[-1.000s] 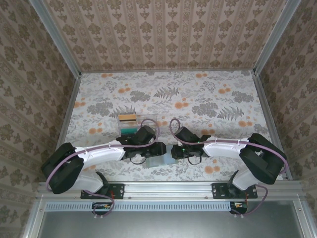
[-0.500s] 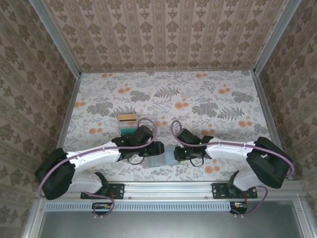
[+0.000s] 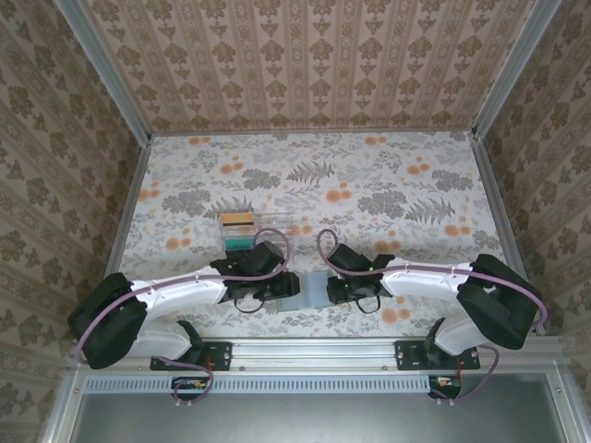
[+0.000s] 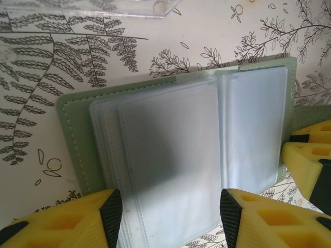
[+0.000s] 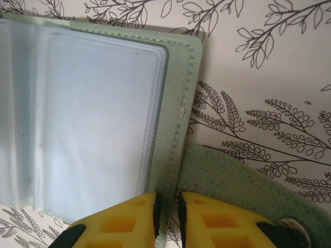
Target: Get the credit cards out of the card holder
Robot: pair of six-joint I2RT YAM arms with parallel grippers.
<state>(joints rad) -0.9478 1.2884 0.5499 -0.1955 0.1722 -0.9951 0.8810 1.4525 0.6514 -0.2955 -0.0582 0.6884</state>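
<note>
- The card holder point(image 4: 181, 155) lies open on the counter point(image 3: 369, 175): sage-green cover, cloudy clear sleeves.
- The left hand point(image 4: 168, 212) straddles the sleeves, spread; the right hand point(image 5: 166, 204) pinches the cover's edge.
- The clear tray point(image 3: 268, 221) holds a teal credit card point(image 3: 242, 242).

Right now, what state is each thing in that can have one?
card holder, open flat on the table.
snap tab, unfastened.
left gripper, open, fingers either side of the sleeves.
right gripper, shut on the card holder's cover edge.
clear tray, holding a teal credit card.
</note>
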